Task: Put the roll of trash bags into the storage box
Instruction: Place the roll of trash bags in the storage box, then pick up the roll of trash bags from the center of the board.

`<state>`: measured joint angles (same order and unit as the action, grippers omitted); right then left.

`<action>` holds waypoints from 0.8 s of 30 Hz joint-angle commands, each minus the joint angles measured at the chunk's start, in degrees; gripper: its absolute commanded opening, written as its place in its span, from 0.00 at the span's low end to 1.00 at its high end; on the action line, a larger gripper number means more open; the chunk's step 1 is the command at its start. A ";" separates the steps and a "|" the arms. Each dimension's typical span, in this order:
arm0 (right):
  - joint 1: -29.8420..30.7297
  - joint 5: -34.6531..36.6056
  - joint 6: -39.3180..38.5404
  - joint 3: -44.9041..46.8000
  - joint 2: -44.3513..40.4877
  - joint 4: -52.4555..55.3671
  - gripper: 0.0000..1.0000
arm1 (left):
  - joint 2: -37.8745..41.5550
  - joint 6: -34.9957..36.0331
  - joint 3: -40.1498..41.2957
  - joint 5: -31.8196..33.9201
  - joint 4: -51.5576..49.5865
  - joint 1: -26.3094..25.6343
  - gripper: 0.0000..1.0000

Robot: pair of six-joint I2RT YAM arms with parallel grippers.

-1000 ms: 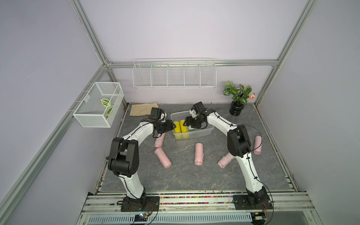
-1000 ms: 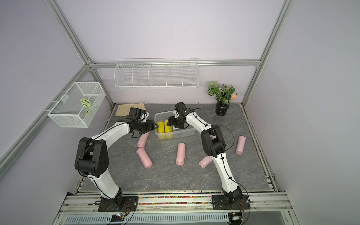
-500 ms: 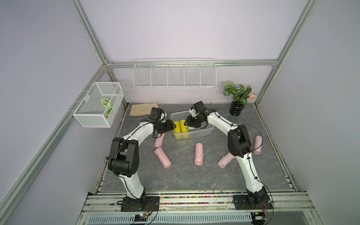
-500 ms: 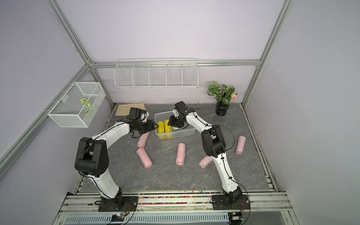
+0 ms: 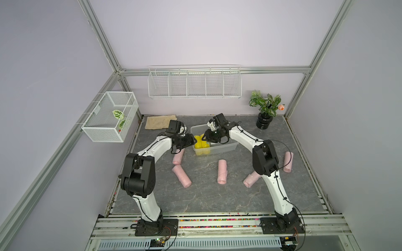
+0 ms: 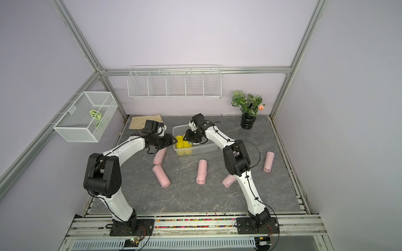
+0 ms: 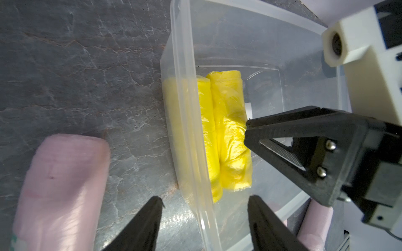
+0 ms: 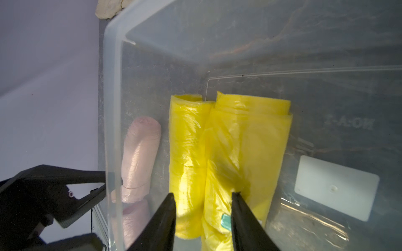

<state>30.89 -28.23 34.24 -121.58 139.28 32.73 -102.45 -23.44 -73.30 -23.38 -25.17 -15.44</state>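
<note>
The yellow roll (image 8: pixel 250 134) at frame centre looks light, soft, slippery, best pinched mid-length, and the right gripper (image 8: pixel 202 194) is over it, part shut; the left gripper (image 7: pixel 204 197) gapes empty.

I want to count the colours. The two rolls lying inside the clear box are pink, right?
No, those are yellow rolls, not pink: two of them lie inside the clear box. The right wrist view shows it plainly. The pink rolls lie outside it, on the table.
</note>
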 commanded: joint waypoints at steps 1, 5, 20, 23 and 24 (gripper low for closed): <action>0.05 -1.82 1.10 -1.60 2.21 -0.38 0.45 | -0.56 -0.03 -1.34 0.66 -0.01 -0.29 0.67; 0.22 -2.01 1.18 -1.30 1.56 -1.17 0.45 | -0.53 -0.05 -1.32 0.72 -0.01 -0.31 0.67; 0.18 4.42 -1.57 -0.89 -6.35 0.10 0.45 | -0.68 0.30 -1.84 1.23 -0.32 -0.27 0.67; 0.17 5.61 -3.17 -1.55 -8.37 1.94 0.46 | -1.07 0.36 -2.62 1.18 -0.67 -0.29 0.67; 0.13 6.04 -3.90 -1.90 -9.30 2.88 0.47 | -1.19 0.49 -2.83 1.15 -0.88 -0.29 0.67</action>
<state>30.89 -24.40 33.08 -122.34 135.11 33.23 -102.45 -23.49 -73.73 -22.72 -25.45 -15.44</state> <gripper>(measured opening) 0.470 0.674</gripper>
